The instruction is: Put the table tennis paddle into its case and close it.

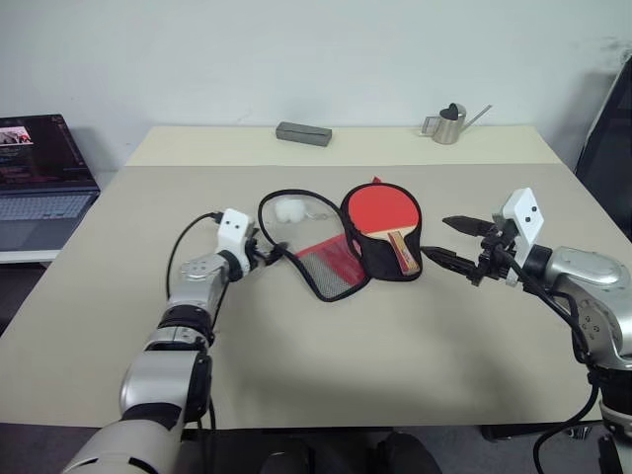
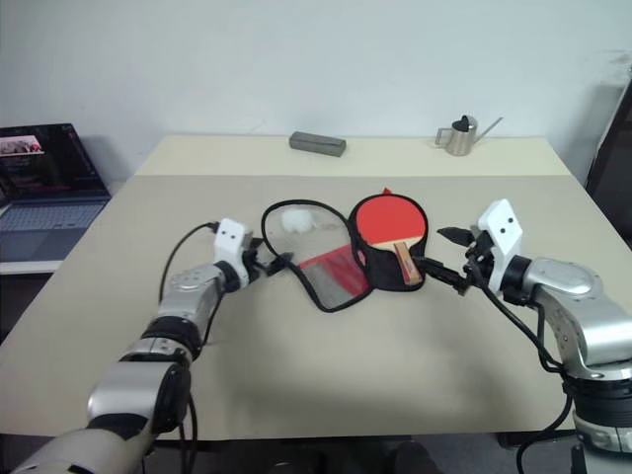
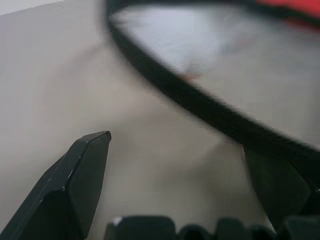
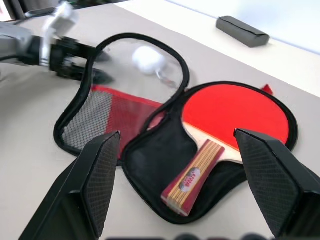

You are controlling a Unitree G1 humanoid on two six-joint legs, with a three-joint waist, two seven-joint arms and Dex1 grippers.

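A: Item one, the case point(image 1: 341, 247)?
B: Unzipped and spread open at the centre of the table point(image 1: 326, 365). Black half at 3 o'clock, red mesh flap at 9 o'clock, white pom-pom point(image 1: 289, 209) seen through the flap's far part, toward 12.
A: The table tennis paddle point(image 1: 385, 217)?
B: Lying on the black half, red face up, handle pointing toward 6 o'clock.
A: Left gripper point(image 1: 278, 253)?
B: Released, fingers spread at the flap's black rim, at 9 o'clock of the case; whether it touches, cannot tell.
A: Right gripper point(image 1: 446, 243)?
B: Released, empty, just off the case at 3 o'clock.
A: Sundries?
B: Grey box point(image 1: 303, 133) and metal watering can point(image 1: 452, 123), both toward 12 o'clock.
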